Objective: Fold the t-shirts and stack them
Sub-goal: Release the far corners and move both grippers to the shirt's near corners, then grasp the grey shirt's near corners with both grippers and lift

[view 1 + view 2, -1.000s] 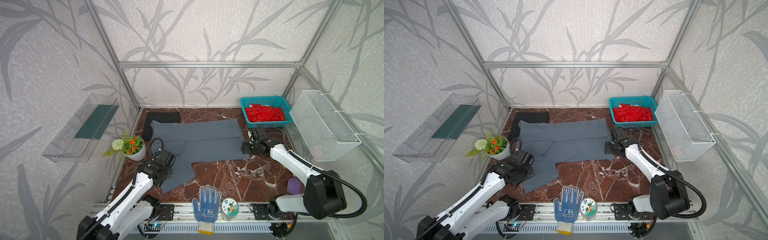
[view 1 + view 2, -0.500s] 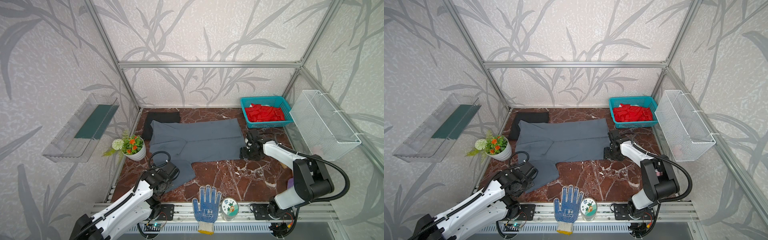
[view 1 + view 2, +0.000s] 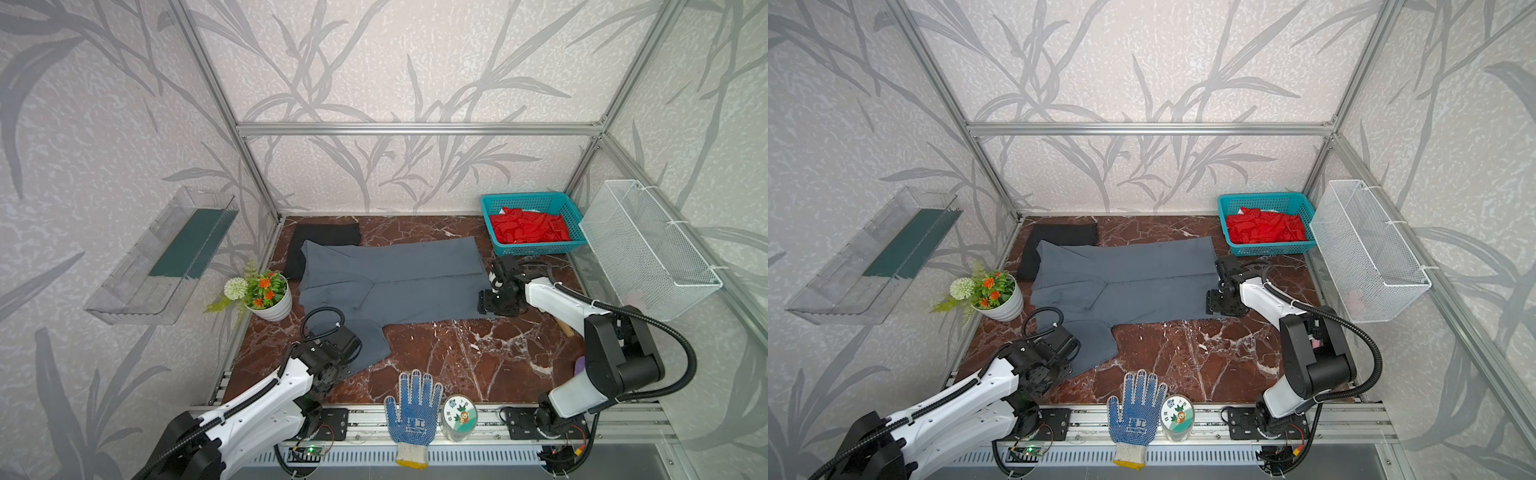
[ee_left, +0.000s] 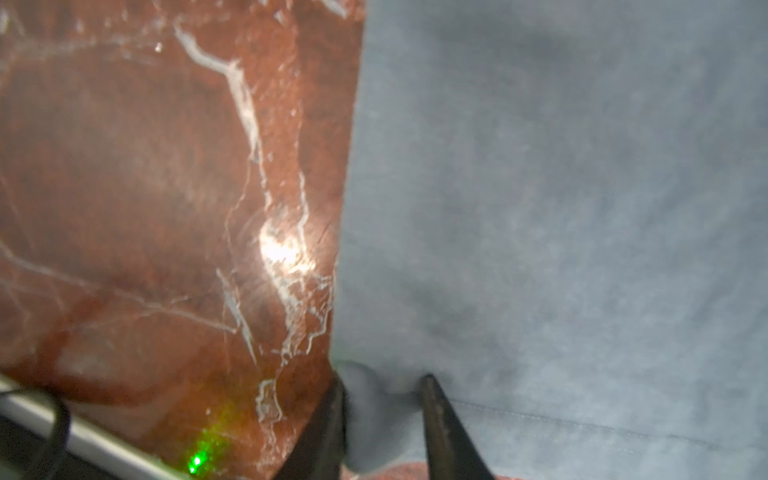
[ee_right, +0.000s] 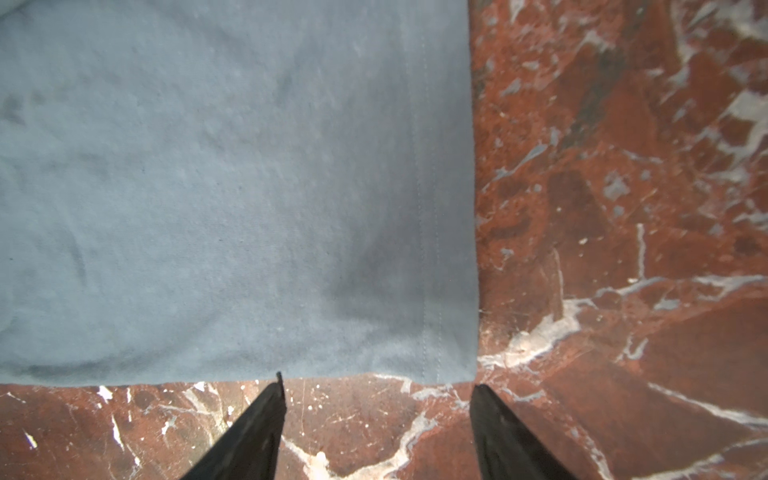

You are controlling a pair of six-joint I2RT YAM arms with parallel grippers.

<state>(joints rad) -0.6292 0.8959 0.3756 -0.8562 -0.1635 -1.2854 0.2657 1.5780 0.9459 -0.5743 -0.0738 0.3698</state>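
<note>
The slate grey t-shirt point(image 3: 395, 282) point(image 3: 1133, 278) lies spread on the marble table, one sleeve reaching toward the front left. The black t-shirt point(image 3: 328, 235) sits folded at the back left, partly under the grey one. My left gripper point(image 4: 380, 378) point(image 3: 347, 359) is at that front sleeve's edge, jaws closing on a bunched fold of the grey cloth. My right gripper point(image 5: 376, 384) point(image 3: 488, 305) stands open, low over the marble just outside the shirt's right front hem corner, with nothing between its fingers.
A teal basket point(image 3: 528, 249) of red cloth stands at the back right, beside a white wire basket point(image 3: 648, 249) on the right wall. A flower pot point(image 3: 268, 295) stands left of the shirt. A dotted glove point(image 3: 413, 411) and round tin point(image 3: 459, 417) rest on the front rail.
My left gripper has moved toward the front along the sleeve and is closing on its edge. The right arm has folded lower at the hem corner, its gripper still open.
</note>
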